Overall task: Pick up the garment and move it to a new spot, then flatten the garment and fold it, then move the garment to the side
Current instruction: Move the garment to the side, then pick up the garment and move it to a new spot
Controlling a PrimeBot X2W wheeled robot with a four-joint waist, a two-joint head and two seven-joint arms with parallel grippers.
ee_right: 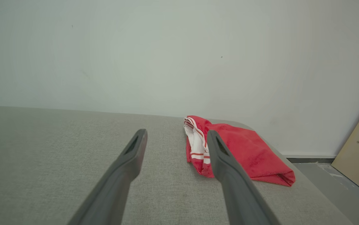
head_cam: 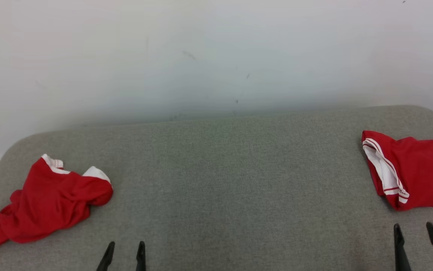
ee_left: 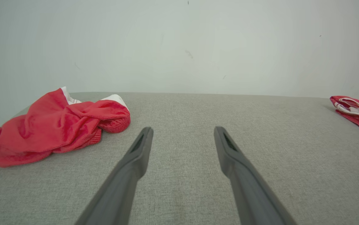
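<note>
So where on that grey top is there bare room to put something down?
The middle of the grey top is bare: crumpled red garment on its left, folded red garment on its right, wall behind, left pincer and right pincer in front. Only the two ends are crowded.

Even, bright, diffuse light; soft faint shadows; wrist views curve at edges.

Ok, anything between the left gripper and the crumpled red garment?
Nothing visible: only grey surface separates the open left gripper from the crumpled red garment to its left. The folded red garment lies far right.
</note>
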